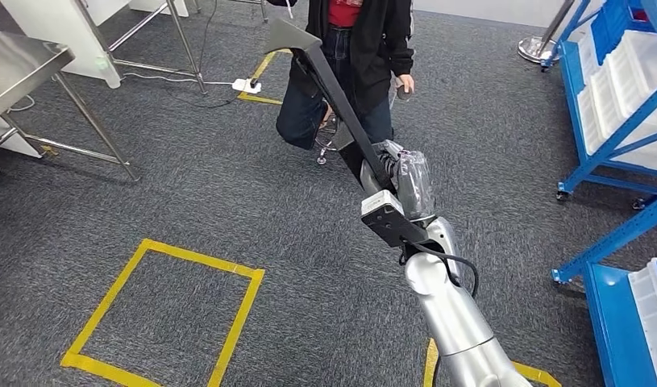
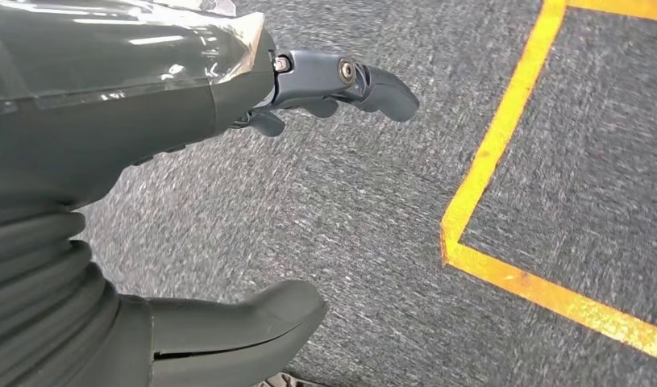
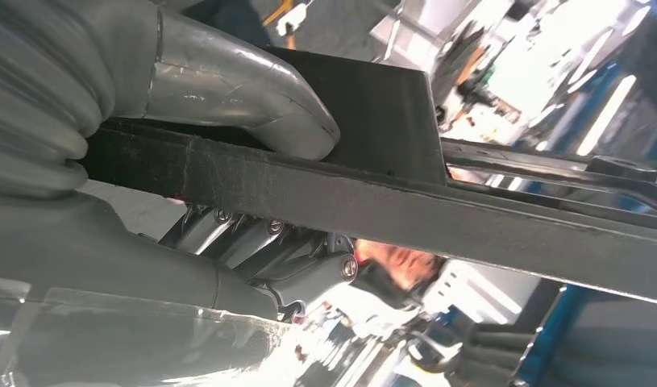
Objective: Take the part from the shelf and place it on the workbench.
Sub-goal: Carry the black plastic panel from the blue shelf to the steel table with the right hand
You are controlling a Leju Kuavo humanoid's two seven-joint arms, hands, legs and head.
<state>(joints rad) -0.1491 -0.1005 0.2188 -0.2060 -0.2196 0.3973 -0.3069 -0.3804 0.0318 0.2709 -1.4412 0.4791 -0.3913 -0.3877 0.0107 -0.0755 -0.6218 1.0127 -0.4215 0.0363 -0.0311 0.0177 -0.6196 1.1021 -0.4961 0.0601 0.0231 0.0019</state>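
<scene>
Black and matte, the long angled part (image 1: pixel 333 89) is riding out over the carpet, clamped near one end between the right hand's (image 1: pixel 405 181) thumb and fingers, looking stiff but end-heavy and likely to lever, while the left hand (image 2: pixel 147 161) is hanging open, holding nothing.

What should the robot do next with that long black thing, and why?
Probably turn toward the metal workbench at the far left and carry the long black part there. The right hand grips the part, with the thumb pressed on it, while it points at a person close ahead.
</scene>
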